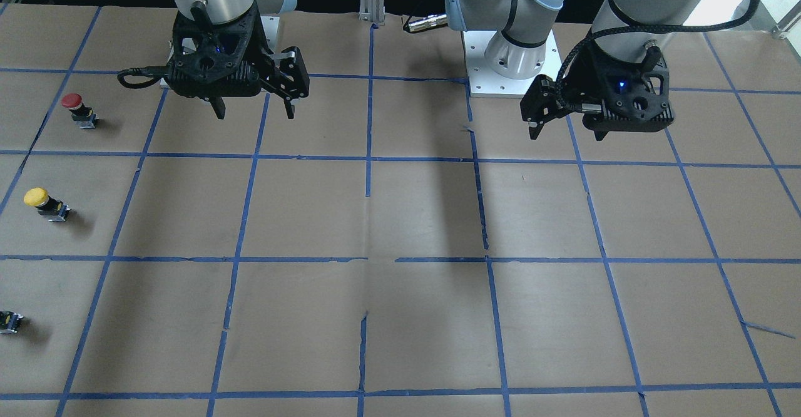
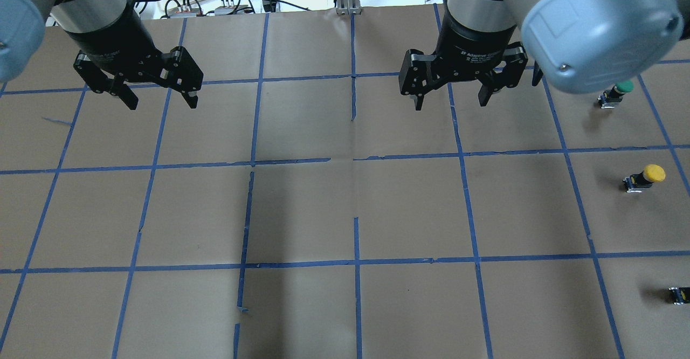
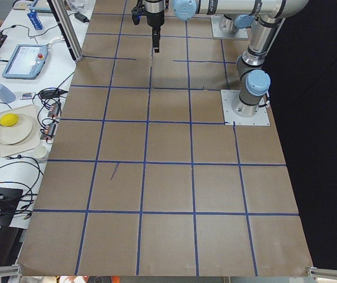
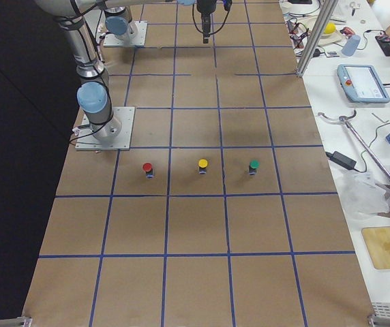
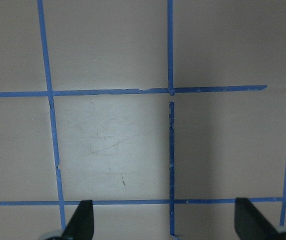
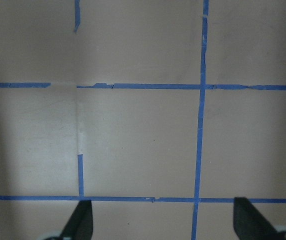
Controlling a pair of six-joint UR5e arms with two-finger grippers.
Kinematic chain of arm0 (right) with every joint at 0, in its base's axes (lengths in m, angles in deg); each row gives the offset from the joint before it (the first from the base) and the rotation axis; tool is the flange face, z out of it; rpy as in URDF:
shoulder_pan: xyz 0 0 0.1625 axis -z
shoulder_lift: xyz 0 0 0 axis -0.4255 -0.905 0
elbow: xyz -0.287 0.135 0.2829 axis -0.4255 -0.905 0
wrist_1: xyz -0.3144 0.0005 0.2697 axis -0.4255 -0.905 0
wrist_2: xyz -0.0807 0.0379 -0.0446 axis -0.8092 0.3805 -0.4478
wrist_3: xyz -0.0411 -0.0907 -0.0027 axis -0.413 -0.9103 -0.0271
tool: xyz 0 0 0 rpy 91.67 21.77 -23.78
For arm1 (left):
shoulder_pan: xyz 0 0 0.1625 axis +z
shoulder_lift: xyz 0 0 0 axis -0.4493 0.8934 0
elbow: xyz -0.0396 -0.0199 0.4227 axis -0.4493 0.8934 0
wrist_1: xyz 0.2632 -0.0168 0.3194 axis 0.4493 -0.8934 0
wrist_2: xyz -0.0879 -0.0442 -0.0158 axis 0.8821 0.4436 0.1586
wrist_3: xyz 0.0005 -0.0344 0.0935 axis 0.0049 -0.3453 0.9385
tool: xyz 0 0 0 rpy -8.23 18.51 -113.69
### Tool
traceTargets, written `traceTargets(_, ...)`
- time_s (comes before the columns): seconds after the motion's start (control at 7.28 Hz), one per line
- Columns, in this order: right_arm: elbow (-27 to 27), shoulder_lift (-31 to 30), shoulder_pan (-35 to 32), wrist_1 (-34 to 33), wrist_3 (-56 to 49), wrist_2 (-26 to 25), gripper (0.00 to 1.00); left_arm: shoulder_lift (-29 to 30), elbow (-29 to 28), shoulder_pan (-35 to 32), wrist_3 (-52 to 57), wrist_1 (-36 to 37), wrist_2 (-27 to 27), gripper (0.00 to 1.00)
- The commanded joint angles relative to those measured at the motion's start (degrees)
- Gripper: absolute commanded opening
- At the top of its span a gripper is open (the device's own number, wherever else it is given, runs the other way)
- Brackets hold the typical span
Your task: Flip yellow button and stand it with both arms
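The yellow button [image 2: 644, 177] stands cap up on the brown paper at the table's right side; it also shows in the front-facing view [image 1: 45, 203] and the right side view [image 4: 202, 165]. My right gripper [image 2: 452, 97] hangs open and empty above the table, well to the left of the button and about as far from my base. My left gripper [image 2: 159, 97] hangs open and empty over the left half. In the front-facing view the right gripper [image 1: 253, 111] is on the left and the left gripper [image 1: 565, 134] on the right. Both wrist views show only taped paper between open fingers [image 5: 83, 222] [image 6: 80, 222].
A red-capped button [image 1: 78, 109] stands nearer my base than the yellow one and a green-capped button [image 2: 616, 94] stands farther out, the three in one row [image 4: 147, 168] [image 4: 253, 165]. The white base plate [image 1: 510, 72] of the left arm sits on the table. A cluttered bench [image 4: 362, 82] runs along the far edge.
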Motion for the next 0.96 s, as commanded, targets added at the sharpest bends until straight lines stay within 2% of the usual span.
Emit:
traceTargets(0.0,-2.4,2.2,0.0,1.5,-0.5,0.1,1.00,-0.1,-0.1,-0.1,0.0,0.0,0.4,1.00)
traceTargets(0.82,-2.3,2.4,0.1,0.5,-0.4,0.3,1.00,-0.1,-0.2,-0.1,-0.7,0.2,0.5,1.00)
